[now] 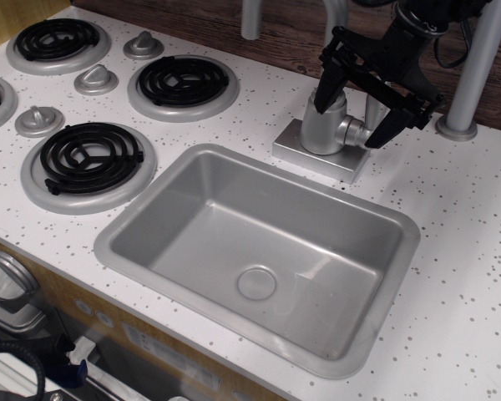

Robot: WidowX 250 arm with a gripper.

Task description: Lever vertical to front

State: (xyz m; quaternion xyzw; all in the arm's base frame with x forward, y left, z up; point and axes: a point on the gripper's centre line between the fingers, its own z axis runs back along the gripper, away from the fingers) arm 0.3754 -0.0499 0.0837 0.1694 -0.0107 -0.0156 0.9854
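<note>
The black gripper (pixel 348 124) hangs open over the faucet at the back of the sink, one finger (pixel 324 90) in front of the faucet body (pixel 324 129) and the other (pixel 391 125) to its right. The lever (pixel 372 105) is a slim silver bar standing upright between the fingers, rising from a small round side stub (pixel 356 131). Most of the bar is hidden behind the gripper. The jaws stand apart around the lever and I cannot tell whether they touch it.
The grey sink basin (pixel 192 167) lies in front of the faucet's square base (pixel 296 150). Black stove burners (pixel 92 157) and silver knobs (pixel 95 79) are at left. Silver posts stand at back right (pixel 476 71) and back centre (pixel 250 18).
</note>
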